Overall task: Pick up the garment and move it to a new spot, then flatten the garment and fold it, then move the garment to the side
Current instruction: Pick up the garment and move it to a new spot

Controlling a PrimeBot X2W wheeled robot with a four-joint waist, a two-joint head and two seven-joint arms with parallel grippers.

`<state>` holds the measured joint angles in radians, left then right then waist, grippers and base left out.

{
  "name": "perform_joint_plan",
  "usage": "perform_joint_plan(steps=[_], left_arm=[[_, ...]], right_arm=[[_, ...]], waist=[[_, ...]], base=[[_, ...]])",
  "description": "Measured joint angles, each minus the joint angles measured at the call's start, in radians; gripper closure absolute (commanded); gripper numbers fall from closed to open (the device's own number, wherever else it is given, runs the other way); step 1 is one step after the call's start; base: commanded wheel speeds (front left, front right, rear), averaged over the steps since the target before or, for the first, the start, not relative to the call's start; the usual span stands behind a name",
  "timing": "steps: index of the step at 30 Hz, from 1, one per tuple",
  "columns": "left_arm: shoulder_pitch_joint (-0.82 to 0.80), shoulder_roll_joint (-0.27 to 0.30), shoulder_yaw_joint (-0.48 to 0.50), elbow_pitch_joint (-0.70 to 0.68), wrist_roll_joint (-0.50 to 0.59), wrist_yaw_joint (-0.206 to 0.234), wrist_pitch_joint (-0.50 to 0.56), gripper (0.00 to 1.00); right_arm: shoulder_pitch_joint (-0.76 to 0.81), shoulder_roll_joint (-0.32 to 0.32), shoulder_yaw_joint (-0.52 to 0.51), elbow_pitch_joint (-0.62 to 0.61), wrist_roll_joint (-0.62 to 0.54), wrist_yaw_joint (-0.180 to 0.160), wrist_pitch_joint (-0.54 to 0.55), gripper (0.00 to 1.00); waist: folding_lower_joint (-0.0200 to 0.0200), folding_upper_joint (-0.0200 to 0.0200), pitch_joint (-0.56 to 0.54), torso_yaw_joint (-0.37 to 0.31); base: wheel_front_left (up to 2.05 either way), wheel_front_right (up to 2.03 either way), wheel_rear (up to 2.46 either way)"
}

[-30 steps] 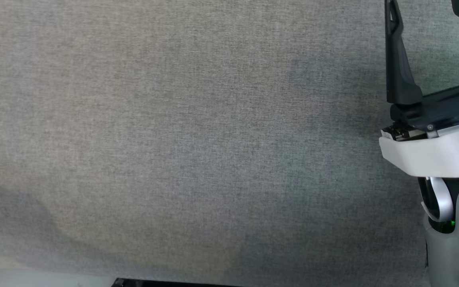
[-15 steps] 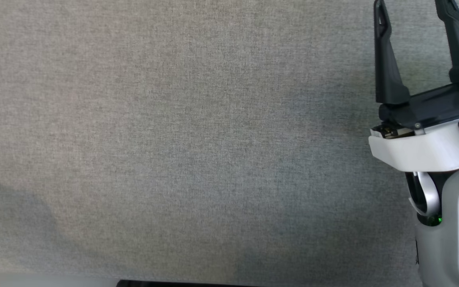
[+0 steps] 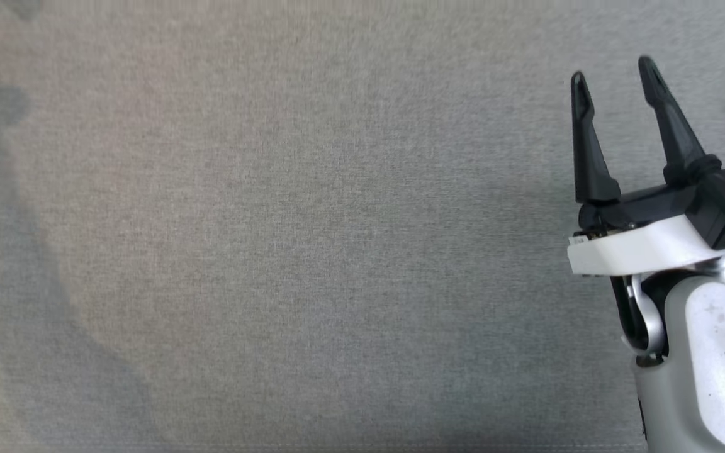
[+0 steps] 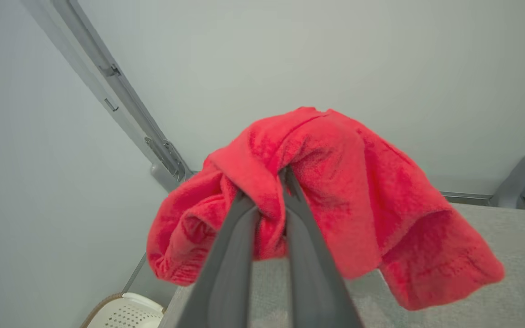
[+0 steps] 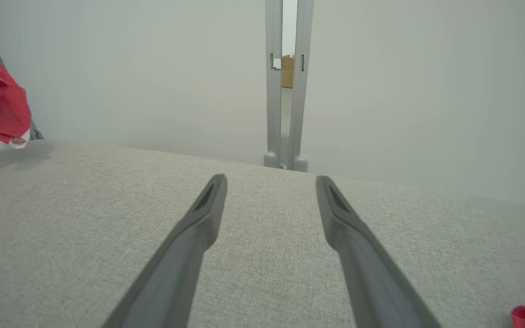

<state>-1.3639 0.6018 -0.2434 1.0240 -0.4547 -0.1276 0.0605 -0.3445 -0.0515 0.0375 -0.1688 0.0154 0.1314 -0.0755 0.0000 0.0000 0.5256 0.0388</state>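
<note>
Above the grey tabletop (image 4: 513, 228), the red garment (image 4: 358, 182) is clamped between the left gripper's (image 4: 265, 187) fingers, while the right gripper's (image 3: 613, 70) are spread apart.

A grey cloth-covered desk (image 3: 274, 251) meets plain pale walls (image 5: 130, 68); a grey metal post (image 5: 270, 114) stands behind, a white perforated basket (image 4: 126, 314) below.

Soft, even, fairly bright diffuse light. Dim shadows smear the left of the woven grey fabric surface (image 3: 287, 251). Edges of the fluffy red cloth garment (image 4: 344, 182) blur; wrist views bow straight lines.
</note>
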Motion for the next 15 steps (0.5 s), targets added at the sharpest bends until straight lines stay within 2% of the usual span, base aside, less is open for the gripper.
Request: perform_joint_plan(steps=[5, 15], left_arm=[[0.049, -0.091, -0.117, -0.097, -0.023, -0.002, 0.018, 1.00], [0.307, -0.239, -0.268, -0.264, -0.154, -0.002, -0.006, 1.00]], right_arm=[[0.058, 0.000, -0.018, 0.056, 0.037, 0.000, -0.031, 0.00], [0.181, 0.001, -0.043, 0.109, 0.079, 0.000, -0.060, 0.00]], waist=[[0.0000, 0.0001, -0.106, -0.026], [-0.0001, 0.0000, -0.286, -0.101]], base=[[0.00, 0.00, 0.00], [0.00, 0.00, 0.00]])
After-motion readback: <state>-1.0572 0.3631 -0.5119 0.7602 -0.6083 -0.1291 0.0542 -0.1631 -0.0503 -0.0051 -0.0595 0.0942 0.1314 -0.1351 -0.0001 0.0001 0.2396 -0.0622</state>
